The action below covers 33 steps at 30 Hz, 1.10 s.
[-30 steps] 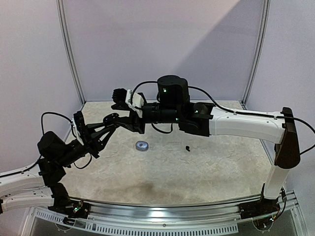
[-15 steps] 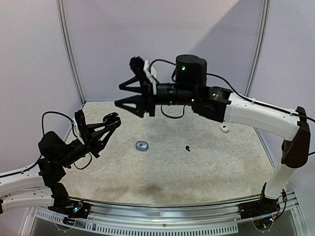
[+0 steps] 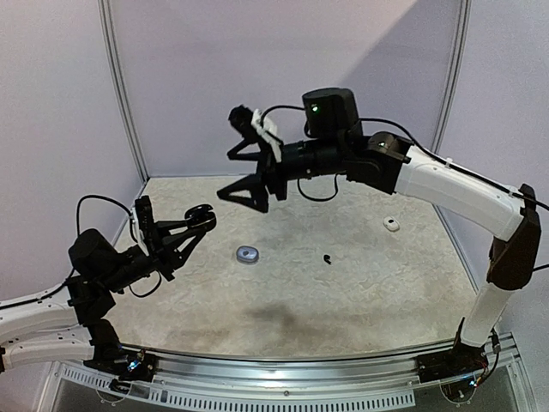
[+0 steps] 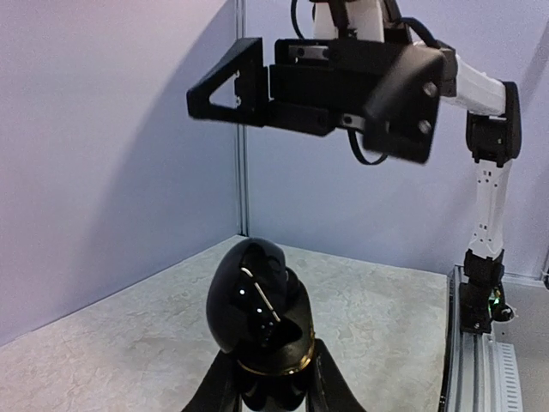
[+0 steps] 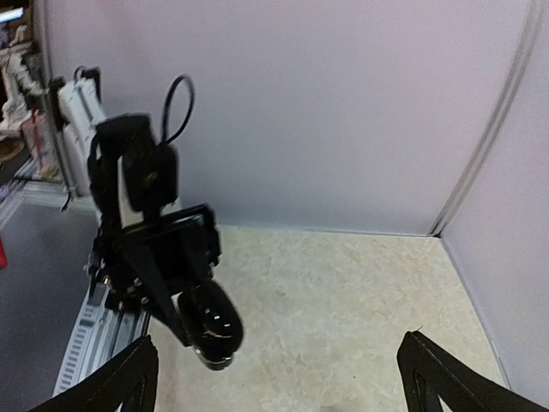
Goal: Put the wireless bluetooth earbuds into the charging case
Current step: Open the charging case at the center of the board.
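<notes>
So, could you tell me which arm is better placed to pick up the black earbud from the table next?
Probably right: the right tool is open and empty above the table, while the left tool is shut on the open black charging case.

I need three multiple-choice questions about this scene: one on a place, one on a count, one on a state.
1. Where is the black case? A. on the table B. in the left gripper C. in the right gripper
2. How many small pieces lie on the table? A. one B. three C. six
3. The right gripper is: A. open, empty B. shut on a piece C. shut on the case
Key: 1B, its fingers clamp it; 2B, silver piece, black piece, white piece; 3A, jaws wide apart.
</notes>
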### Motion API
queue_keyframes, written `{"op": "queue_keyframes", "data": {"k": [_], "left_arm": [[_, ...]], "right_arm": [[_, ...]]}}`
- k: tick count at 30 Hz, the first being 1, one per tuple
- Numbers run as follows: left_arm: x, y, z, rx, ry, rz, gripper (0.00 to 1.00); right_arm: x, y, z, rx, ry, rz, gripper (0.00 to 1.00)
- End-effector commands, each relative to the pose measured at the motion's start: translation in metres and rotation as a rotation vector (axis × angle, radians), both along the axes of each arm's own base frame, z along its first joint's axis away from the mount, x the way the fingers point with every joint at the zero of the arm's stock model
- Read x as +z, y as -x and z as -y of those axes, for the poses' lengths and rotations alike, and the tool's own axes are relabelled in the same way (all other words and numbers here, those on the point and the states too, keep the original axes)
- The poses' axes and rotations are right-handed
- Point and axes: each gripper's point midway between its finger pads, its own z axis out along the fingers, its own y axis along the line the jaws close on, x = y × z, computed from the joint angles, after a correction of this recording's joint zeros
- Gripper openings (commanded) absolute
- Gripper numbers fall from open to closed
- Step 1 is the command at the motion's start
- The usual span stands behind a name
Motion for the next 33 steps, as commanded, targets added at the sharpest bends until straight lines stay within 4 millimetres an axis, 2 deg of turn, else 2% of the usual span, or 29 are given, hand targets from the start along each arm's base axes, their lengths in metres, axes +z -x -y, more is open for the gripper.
{"op": "queue_keyframes", "data": {"k": [1,5,9,14,23,33], "left_arm": [[-0.01,0.009,0.008,-0.067,-0.032,0.003,0.0],[-0.01,0.009,0.01,-0.082,-0.038,0.001,0.0],[-0.009,0.011,0.013,-0.098,-0.05,0.012,0.0],[-0.007,0.012,0.015,-0.108,-0.055,0.024,0.0],[-0.011,0.016,0.019,-0.136,-0.093,0.054,0.0],[-0.02,0.021,0.022,-0.158,-0.164,0.125,0.0]], "right_arm": [[-0.031,0.042,-0.012,0.185,0.102,0.131,0.99],[-0.041,0.038,-0.023,0.162,0.154,0.148,0.99],[-0.063,0.032,-0.037,0.124,0.227,0.174,0.99],[-0.071,0.027,-0.044,0.103,0.253,0.181,0.97],[-0.069,0.014,-0.048,0.033,0.249,0.187,0.94],[-0.068,0.01,-0.051,0.009,0.26,0.148,0.89]]}}
